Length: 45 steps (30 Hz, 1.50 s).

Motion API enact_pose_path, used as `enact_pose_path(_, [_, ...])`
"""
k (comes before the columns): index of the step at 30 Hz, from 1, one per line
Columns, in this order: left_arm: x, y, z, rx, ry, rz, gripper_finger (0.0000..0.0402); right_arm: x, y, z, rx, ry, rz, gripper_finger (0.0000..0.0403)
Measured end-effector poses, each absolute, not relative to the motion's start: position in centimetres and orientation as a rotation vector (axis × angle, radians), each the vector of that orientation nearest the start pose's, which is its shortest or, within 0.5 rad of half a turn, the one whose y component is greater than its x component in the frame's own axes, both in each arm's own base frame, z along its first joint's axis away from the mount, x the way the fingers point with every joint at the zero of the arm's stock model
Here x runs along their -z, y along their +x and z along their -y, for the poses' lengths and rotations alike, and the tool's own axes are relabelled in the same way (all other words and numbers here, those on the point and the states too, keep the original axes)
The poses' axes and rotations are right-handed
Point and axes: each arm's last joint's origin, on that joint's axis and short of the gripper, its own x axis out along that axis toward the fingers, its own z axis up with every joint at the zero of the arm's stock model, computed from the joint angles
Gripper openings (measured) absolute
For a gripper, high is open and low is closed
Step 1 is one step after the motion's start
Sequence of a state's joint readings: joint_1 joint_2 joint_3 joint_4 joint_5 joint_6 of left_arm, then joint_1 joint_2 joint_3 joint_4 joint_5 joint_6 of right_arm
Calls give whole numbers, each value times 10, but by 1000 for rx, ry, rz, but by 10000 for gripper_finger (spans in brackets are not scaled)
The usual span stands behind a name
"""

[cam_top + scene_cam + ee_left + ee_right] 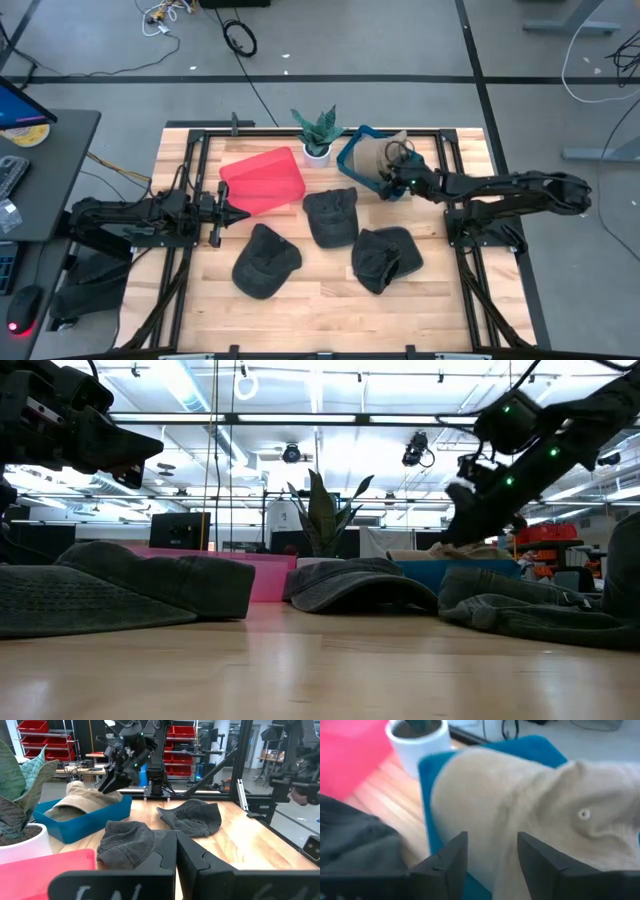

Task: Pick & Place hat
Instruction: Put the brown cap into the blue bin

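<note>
The tan hat [530, 815] lies in the blue bin [352, 152], just beyond the right gripper's [490, 851] parted, empty fingers.

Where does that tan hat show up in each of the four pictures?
High view: tan hat in the blue bin, upper middle, under the right gripper.
Low view: only a tan sliver right of center, above the blue bin.
Left wrist view: left of center.
Right wrist view: fills the middle.
Shared landmark: the white plant pot.
</note>
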<state>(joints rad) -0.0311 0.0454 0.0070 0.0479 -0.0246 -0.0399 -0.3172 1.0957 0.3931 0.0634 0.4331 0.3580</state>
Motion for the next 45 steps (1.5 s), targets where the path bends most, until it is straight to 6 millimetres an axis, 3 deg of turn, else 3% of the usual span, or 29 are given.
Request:
enact_pose_path(4, [-167,100,2,7,-40,9,3,-185,183,73,810,286,-417,180])
enact_pose_path(8, [-167,100,2,7,-40,9,3,-205,183,73,766,132,-313,180])
enact_pose_path(16, [-167,100,2,7,-40,9,3,-209,185,74,767,61,-289,181])
enact_pose_path(24, [-167,100,2,7,-40,10,3,-211,179,93,1196,71,-186,181])
enact_pose_path(36, [-167,100,2,7,-40,9,3,-184,172,131,1368,208,-227,181])
enact_pose_path(45, [-167,100,2,7,-41,10,3,-144,167,160,1161,511,-360,181])
